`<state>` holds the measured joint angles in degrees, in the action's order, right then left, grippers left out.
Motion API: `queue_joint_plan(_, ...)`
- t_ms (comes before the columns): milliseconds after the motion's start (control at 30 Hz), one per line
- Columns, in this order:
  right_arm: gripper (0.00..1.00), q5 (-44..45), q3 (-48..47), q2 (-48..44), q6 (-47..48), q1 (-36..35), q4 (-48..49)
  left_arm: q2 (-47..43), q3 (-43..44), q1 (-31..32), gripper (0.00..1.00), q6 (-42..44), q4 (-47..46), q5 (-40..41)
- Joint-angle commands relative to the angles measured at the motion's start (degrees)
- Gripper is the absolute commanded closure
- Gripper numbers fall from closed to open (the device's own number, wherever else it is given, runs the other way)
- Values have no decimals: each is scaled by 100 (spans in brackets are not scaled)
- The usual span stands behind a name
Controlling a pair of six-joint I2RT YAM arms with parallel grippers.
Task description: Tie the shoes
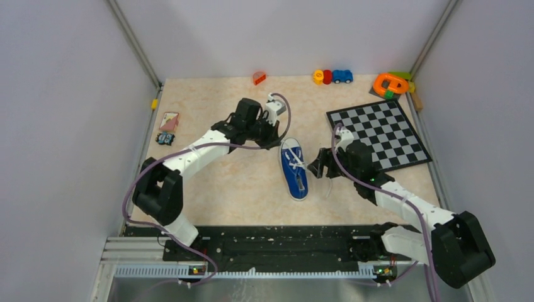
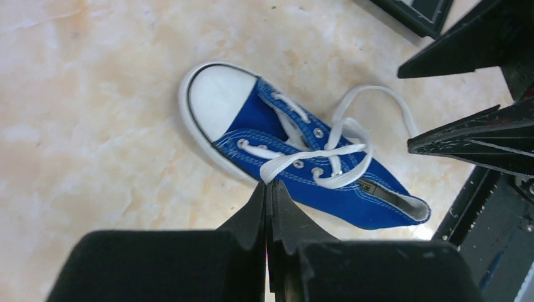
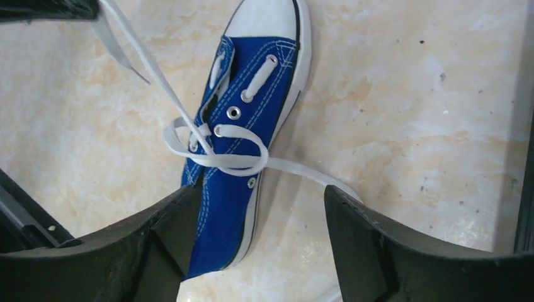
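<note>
The blue canvas sneaker (image 1: 294,168) with white toe cap lies on the table between my two grippers. It also shows in the left wrist view (image 2: 271,123) and in the right wrist view (image 3: 261,94). Its white laces are crossed over the tongue in a loose loop (image 3: 233,160). My left gripper (image 1: 272,139) is shut on one lace end (image 2: 296,160), which runs taut from the eyelets to its tips (image 2: 267,184). My right gripper (image 1: 321,165) is open and empty; its jaws straddle the heel side of the sneaker and the other lace (image 3: 315,176).
A checkerboard (image 1: 380,133) lies at the right. At the back stand a blue toy car (image 1: 342,76), yellow and red toys (image 1: 322,77), a small red piece (image 1: 259,78) and an orange ring (image 1: 390,83). Small cards (image 1: 168,122) lie at the left.
</note>
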<state>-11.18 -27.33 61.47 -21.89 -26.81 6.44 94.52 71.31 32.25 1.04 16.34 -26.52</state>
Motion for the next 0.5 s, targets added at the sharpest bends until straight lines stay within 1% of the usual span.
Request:
queue_joint_plan(0, 31, 234, 57, -15, 334, 35, -88, -655, -333, -209, 100, -677, -251, 1038)
queue_joint_plan(133, 43, 166, -29, 203, 683, 31, -145, -1133, -859, -513, 100, -1118, -598, 1443)
queue_joint_plan(200, 47, 146, -120, 370, 780, 6, -194, -1302, -1044, -647, 100, -1263, -615, 1570)
queue_joint_plan(300, 46, 196, -211, 603, 888, -106, -193, -1491, -1314, -838, 100, -1418, -673, 1585)
queue_joint_plan(400, 46, 22, -272, 820, 812, -201, -128, -1572, -1518, -992, 100, -1455, -764, 1289)
queue_joint_plan(467, 44, -85, -262, 926, 700, -244, 5, -1577, -1607, -1030, 100, -1468, -772, 1188)
